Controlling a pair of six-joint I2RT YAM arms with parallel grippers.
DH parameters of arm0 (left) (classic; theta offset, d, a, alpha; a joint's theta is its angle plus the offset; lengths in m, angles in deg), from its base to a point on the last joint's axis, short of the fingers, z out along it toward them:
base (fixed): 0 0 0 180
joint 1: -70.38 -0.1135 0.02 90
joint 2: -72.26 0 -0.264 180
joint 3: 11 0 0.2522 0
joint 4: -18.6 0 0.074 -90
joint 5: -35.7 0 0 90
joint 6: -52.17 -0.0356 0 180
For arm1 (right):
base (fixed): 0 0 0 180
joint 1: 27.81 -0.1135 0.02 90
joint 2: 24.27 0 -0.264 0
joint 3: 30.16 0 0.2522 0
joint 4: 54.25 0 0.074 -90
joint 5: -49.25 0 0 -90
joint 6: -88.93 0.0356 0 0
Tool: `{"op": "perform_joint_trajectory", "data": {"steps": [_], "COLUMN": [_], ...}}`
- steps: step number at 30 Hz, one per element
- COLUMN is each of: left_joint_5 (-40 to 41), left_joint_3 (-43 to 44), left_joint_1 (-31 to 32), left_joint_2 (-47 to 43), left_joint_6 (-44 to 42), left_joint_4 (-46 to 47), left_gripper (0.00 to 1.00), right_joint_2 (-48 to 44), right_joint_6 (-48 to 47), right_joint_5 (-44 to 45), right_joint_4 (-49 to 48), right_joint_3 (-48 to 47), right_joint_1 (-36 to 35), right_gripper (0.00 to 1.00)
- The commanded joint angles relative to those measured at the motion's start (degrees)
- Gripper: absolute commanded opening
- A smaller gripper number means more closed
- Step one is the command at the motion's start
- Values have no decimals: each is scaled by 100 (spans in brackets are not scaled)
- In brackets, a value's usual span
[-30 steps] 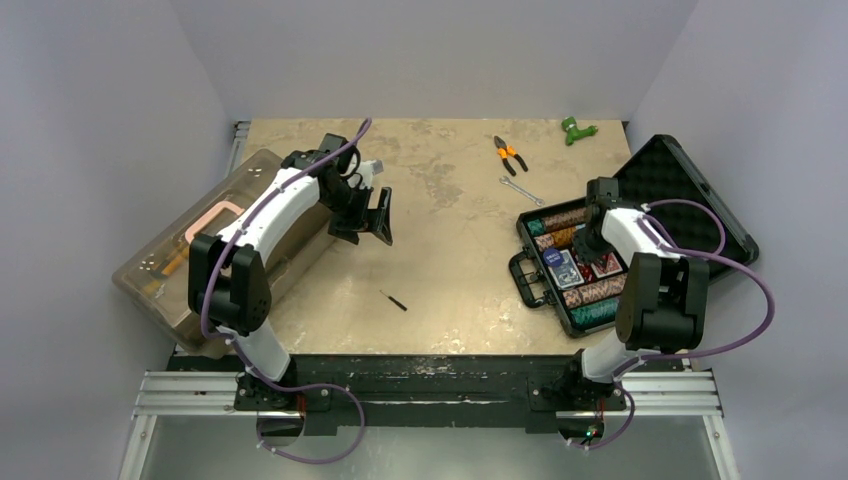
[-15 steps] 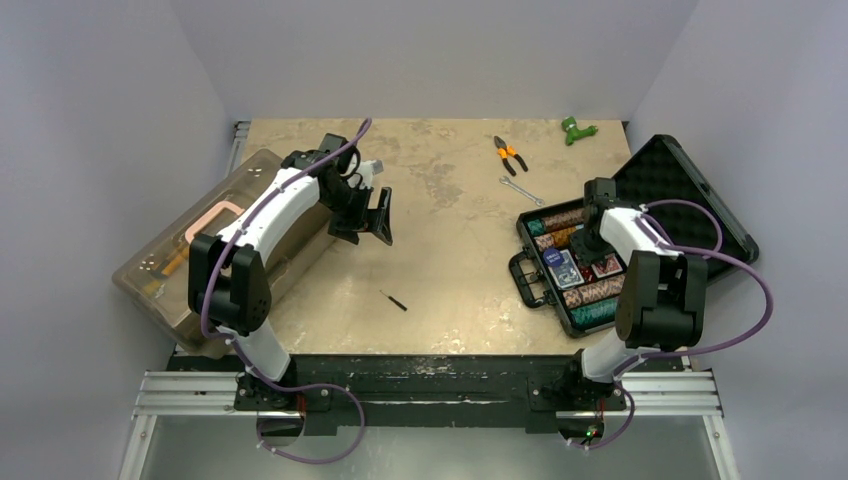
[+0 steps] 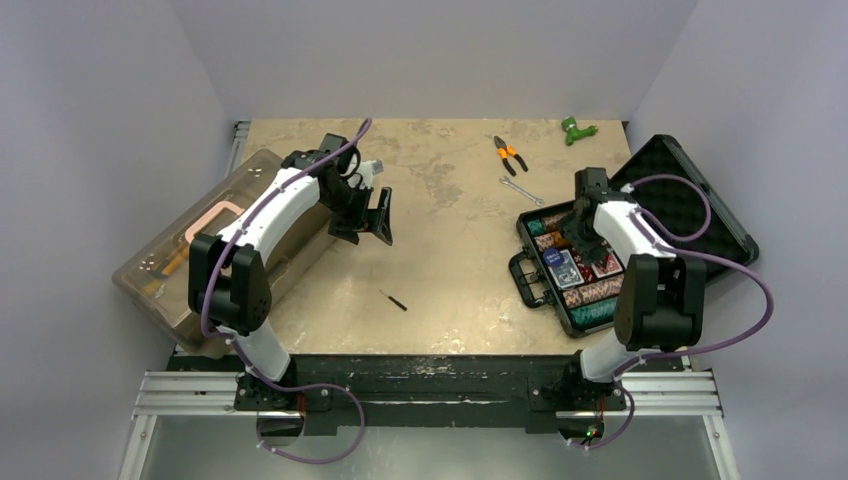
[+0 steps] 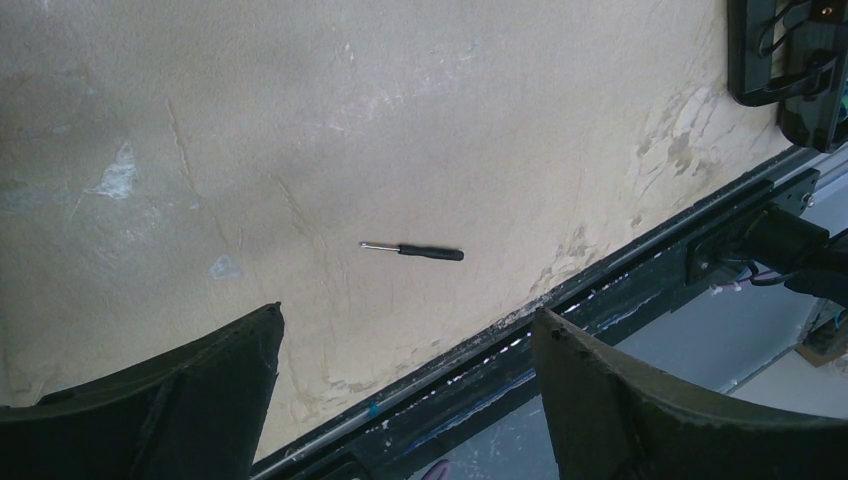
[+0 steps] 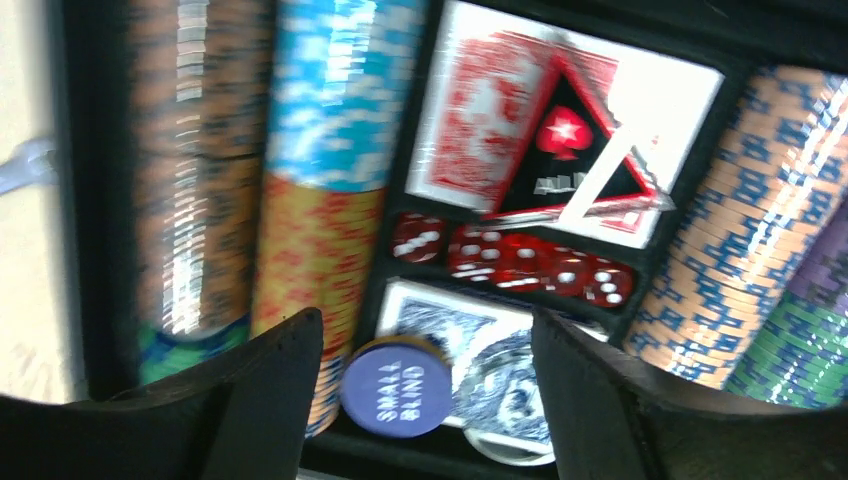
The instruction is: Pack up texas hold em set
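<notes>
The black rectangular hard case (image 3: 665, 165) with foam lining lies open on the beige surface (image 3: 440, 260). The right pincer (image 5: 425, 320) hovers just above its tray, fingers spread and nothing between them. Striped poker chips (image 5: 310, 150) fill the outer channels of the case; in its middle are the red card deck (image 5: 480, 130), the red dice (image 5: 520, 260), the blue card deck (image 5: 450, 315) and a round "small blind" button (image 5: 397, 390) resting on that deck. A black triangular marker (image 5: 570, 165) lies askew over the red deck. The set looks nearly packed, so closing the lid is probably the step in hand. To do it well, marker and button should first sit flat, because a raised piece could block the lid. The left pincer (image 4: 408, 315), also open and empty, hangs well apart from the case, above a small black screwdriver (image 4: 425, 252).
</notes>
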Motion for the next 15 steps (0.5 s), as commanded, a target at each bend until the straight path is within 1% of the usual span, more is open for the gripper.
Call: {"op": "perform_joint_trajectory", "data": {"steps": [1, 3, 5, 8, 10, 12, 15], "left_joint_5": [-130, -160, -172, -161, -142, -129, -123], "left_joint_3": [230, 230, 230, 215, 200, 183, 156], "left_joint_1": [-27, -27, -27, -26, -27, -31, -35], "left_joint_2": [30, 45, 47, 34, 24, 20, 21], "left_joint_6": [-65, -55, -46, -45, -45, -41, -24], "left_joint_4": [19, 21, 27, 22, 27, 27, 31], "left_gripper": [90, 90, 90, 90, 90, 90, 90], "right_joint_2": [-369, -454, -551, -698, -662, -458, -125], "right_joint_6": [-1326, -1768, -2082, -2688, -3270, -3582, -4554], "right_joint_5": [660, 948, 1092, 1433, 1843, 2588, 3834], "right_joint_4": [-212, -273, -370, -699, -811, -500, -393], "right_joint_3": [-770, -992, -1158, -1421, -1844, -2382, -2976], "right_joint_1": [-564, -718, -732, -738, -737, -737, -721], "right_gripper": [77, 86, 98, 99, 99, 99, 99]}}
